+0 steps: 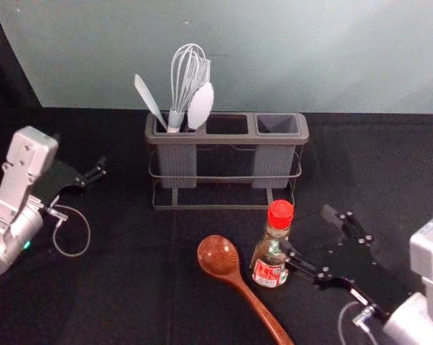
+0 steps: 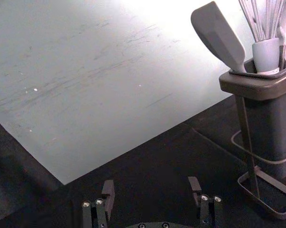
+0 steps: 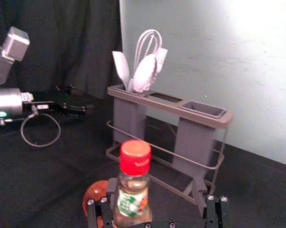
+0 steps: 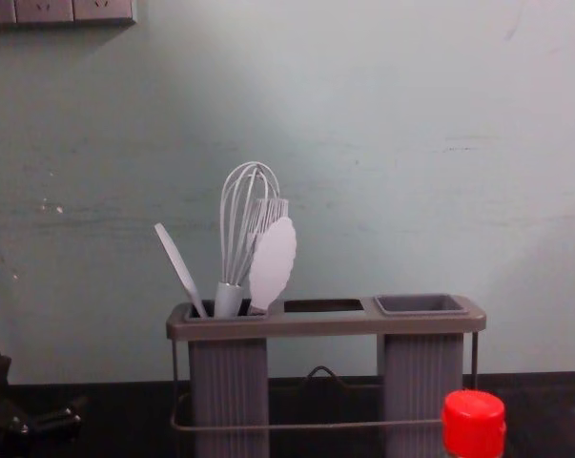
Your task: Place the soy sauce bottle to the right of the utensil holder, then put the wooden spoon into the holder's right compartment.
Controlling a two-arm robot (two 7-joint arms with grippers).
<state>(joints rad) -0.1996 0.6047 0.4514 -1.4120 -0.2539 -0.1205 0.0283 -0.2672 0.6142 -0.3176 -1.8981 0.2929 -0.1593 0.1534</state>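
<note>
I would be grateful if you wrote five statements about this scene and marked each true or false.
1. The wooden spoon lies on the table, left of the soy sauce bottle. True.
2. The right gripper is shut on the wooden spoon. False: it is open, near the soy sauce bottle.
3. The whisk stands in the utensil holder's left compartment. True.
4. The right compartment is crammed with utensils. False: it is empty.
5. The soy sauce bottle is lying on its side. False: it stands upright.
</note>
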